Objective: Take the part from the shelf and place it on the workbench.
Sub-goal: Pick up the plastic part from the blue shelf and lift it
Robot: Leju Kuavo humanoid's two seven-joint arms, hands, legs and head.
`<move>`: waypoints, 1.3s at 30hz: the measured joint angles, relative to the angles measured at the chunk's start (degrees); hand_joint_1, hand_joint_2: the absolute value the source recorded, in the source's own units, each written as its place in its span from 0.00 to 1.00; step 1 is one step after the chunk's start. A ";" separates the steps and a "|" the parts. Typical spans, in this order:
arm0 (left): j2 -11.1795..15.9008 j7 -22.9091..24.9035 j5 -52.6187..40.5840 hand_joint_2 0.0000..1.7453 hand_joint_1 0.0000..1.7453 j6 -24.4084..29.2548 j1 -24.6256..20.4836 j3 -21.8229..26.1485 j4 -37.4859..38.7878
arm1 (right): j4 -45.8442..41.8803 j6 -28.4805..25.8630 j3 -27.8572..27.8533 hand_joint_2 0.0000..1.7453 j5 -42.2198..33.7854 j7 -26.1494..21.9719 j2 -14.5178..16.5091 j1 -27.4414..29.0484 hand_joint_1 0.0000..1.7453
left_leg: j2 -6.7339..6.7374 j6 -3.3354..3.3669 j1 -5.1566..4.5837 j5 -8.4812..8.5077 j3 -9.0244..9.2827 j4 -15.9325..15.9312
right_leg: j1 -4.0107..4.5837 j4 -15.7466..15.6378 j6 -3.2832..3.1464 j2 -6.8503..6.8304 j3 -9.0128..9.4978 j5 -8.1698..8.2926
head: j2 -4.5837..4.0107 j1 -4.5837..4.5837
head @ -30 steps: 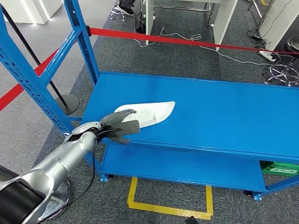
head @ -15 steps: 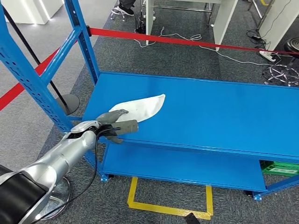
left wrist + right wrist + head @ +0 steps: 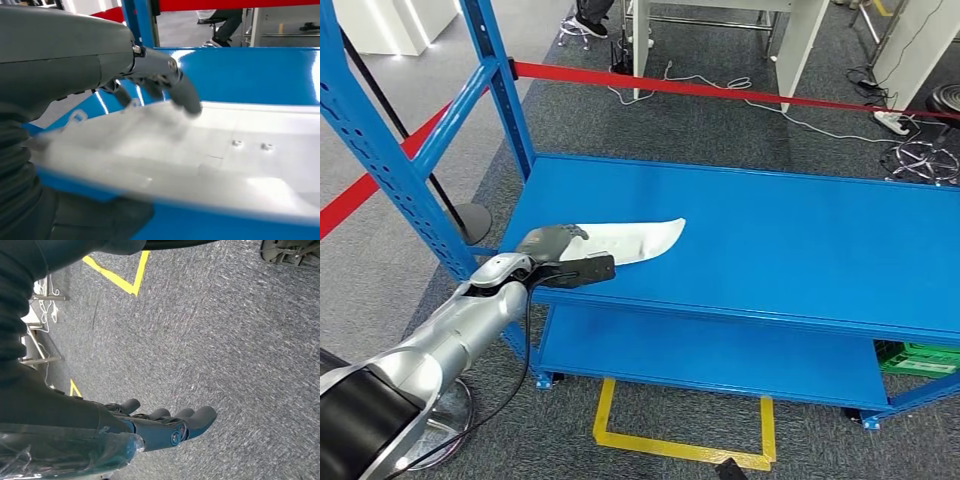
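Blue shelf [image 3: 788, 240] spans frame centre in head view. White part [image 3: 637, 241], centre-left, near end clamped in left hand [image 3: 561, 258], fingers on top, thumb beneath; far end at shelf surface, contact unclear. Right hand [image 3: 166, 427] hangs over carpet, fingers loosely extended, holding nothing. Judgement: grasp made, lift-off barely under way; carry and placing on bench remain.

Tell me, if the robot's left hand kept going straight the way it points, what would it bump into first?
Probably nothing soon. The left hand grips the white part and points along the blue shelf, whose top looks bare that way. The part's tip would lead, though depth is hard to judge.
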 joint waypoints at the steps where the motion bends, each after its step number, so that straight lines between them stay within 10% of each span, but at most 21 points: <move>1: -0.02 -0.07 -0.01 1.00 0.92 0.02 -0.02 0.01 0.00 | 0.00 0.00 0.00 1.00 0.00 -0.01 0.00 -0.02 0.00 | 0.00 0.00 0.00 0.02 -0.02 0.00 | 0.00 0.00 0.00 -0.01 -0.01 0.00 | 0.00 -0.01; 39: 1.57 -3.69 0.21 1.00 1.00 -1.01 0.74 4.63 -0.61 | -0.01 0.09 0.28 1.00 0.81 -0.35 -0.04 -0.01 0.00 | 0.00 0.01 0.00 -0.05 -0.16 -0.01 | 0.00 0.01 0.00 -0.01 -0.15 -0.03 | 0.00 -0.02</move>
